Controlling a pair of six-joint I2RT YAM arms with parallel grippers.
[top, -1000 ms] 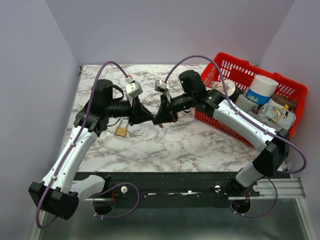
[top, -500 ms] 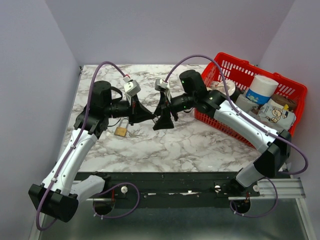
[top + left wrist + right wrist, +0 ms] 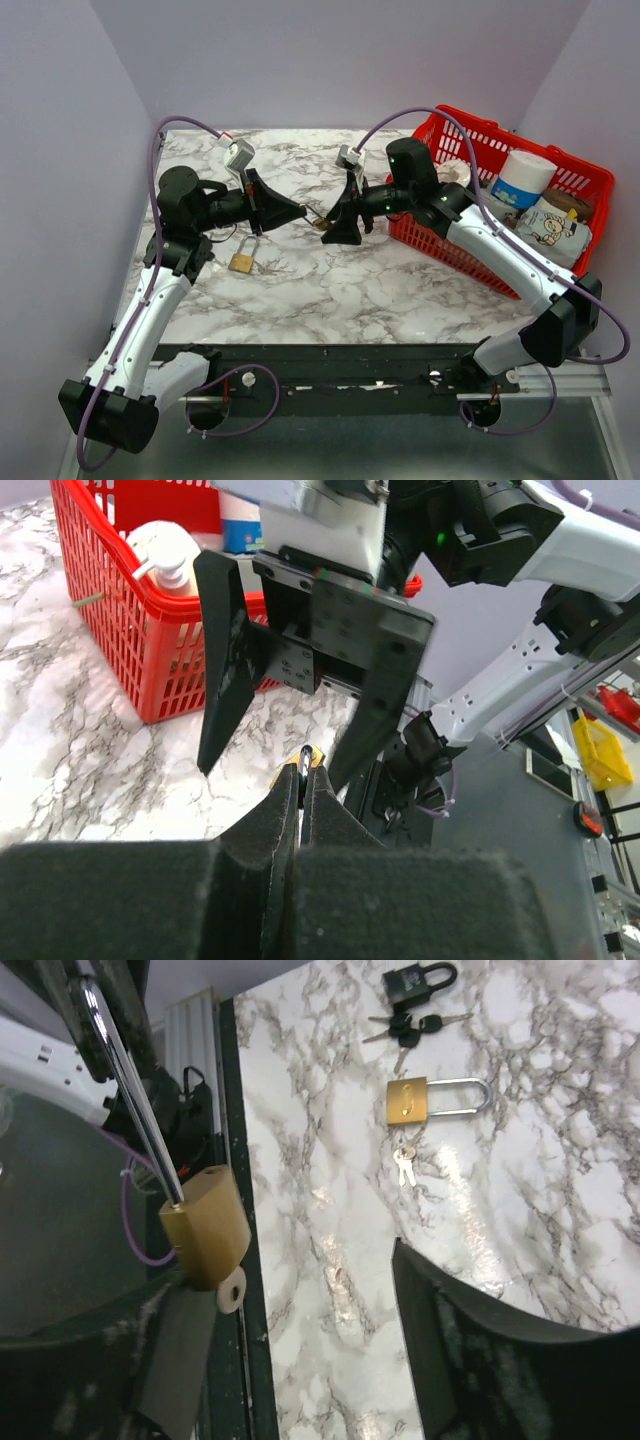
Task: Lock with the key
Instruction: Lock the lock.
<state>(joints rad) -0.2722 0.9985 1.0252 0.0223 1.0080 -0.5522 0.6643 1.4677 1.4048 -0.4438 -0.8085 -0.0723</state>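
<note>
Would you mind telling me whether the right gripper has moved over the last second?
Yes. The right gripper has shifted right, closer to the red basket.

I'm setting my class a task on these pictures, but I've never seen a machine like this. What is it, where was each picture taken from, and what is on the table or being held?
These are two robot arms bolted to a marble table. One picture looks down from above; the other two come from a camera on each wrist. The left gripper is shut on the shackle of a brass padlock with a key in its underside. The right gripper is open beside the key. A second brass padlock, a black padlock and a red basket rest on the table.
</note>
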